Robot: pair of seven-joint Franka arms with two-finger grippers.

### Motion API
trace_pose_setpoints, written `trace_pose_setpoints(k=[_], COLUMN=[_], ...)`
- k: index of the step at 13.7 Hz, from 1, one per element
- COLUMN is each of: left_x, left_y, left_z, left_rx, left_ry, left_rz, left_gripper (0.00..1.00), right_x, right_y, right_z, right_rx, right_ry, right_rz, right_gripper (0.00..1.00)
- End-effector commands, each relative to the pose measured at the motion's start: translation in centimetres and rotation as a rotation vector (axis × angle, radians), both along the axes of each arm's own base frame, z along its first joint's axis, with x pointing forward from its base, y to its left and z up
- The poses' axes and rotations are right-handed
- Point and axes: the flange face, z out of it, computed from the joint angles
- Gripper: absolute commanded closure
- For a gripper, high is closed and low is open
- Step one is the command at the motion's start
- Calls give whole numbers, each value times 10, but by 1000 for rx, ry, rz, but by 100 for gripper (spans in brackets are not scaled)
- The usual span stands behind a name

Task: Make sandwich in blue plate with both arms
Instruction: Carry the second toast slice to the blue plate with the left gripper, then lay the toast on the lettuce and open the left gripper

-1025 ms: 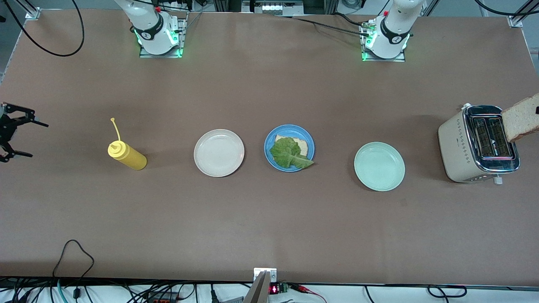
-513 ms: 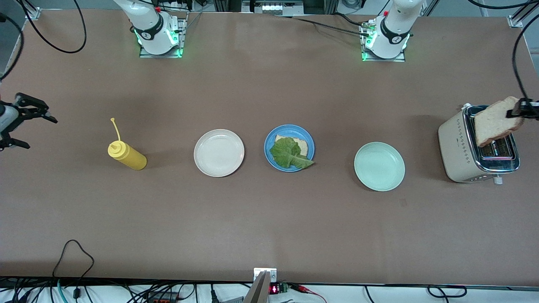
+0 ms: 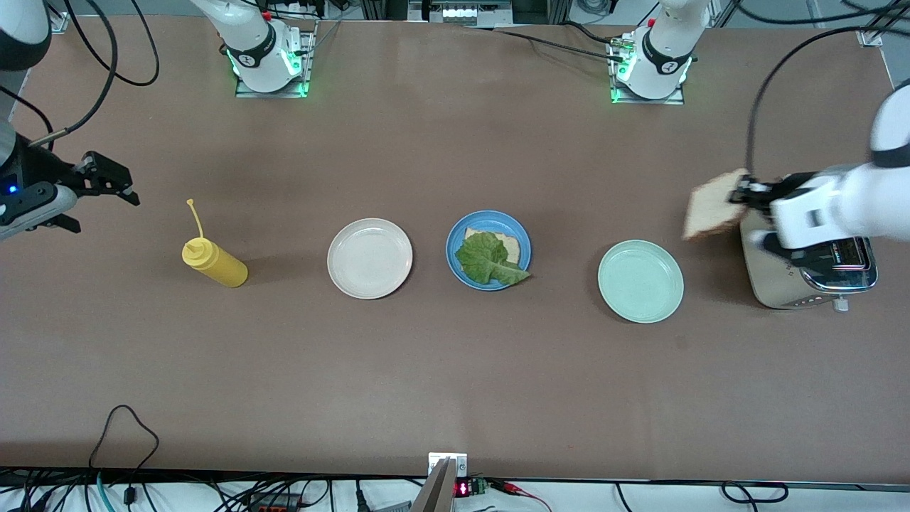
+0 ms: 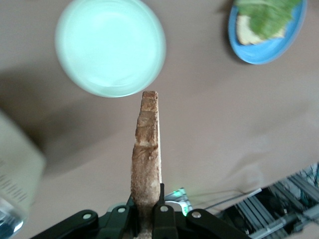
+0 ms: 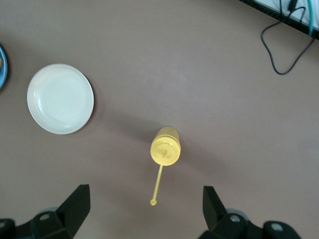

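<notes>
A brown table (image 3: 441,370) filled nearly the whole front view, with cables (image 3: 121,427) trailing along its near edge and metal framing at its corners. Both arm bases (image 3: 266,53) stood lit green at the edge farthest from the camera. The left gripper (image 3: 746,193) hung over the table between the toaster (image 3: 810,277) and the mint plate (image 3: 640,281), its fingers clamped on a bread slice (image 3: 714,213) held on edge; the left wrist view showed the slice (image 4: 146,154) pinched upright between them. The blue plate (image 3: 488,249) sat mid-table between the mint plate and the white plate (image 3: 370,257), carrying a lower bread slice (image 3: 508,242) with a lettuce leaf (image 3: 487,261) on top. The right gripper (image 3: 99,188) hovered at the right arm's end of the table, over bare surface near the mustard bottle (image 3: 213,263), its fingers spread wide and holding nothing.
</notes>
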Motion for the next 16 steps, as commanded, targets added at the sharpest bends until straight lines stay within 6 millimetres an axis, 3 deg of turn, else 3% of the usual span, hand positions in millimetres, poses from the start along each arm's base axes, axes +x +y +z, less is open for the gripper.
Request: trace_pose_setpoints(k=[1,3,4,7,10,12,14,16], left_x=[9,21,28,38,33,27,21,8], left_y=[-60,-80,-86,-121,-160,-189,-200,-206], left_z=[-23,-45,-65,-105,-149,-161,-185,-220], left_rx=[-61,-201,-274,-431,-573,-584,-613,-650], left_ry=[24,72,108,121,94,48,49,-3], left_rz=[30,149,181,287,504,535,564,487], left_gripper=[99,99,99,100,100,100,100,100], right_x=[-36,-52,-57,-57,-58,-54,-49,-50], right_y=[10,15,17,13,19,25,26,20], right_z=[20,32,38,50,57,52,45,45], right_rx=[-26,-54,-62,-71,-64,-49,-43,-51], right_ry=[-5,-17,-11,-30,-34,-23,-9,-8], right_rz=[-148,-215,-214,-231,-248,-362,-368,-371], right_gripper=[0,0,0,0,0,0,0,0])
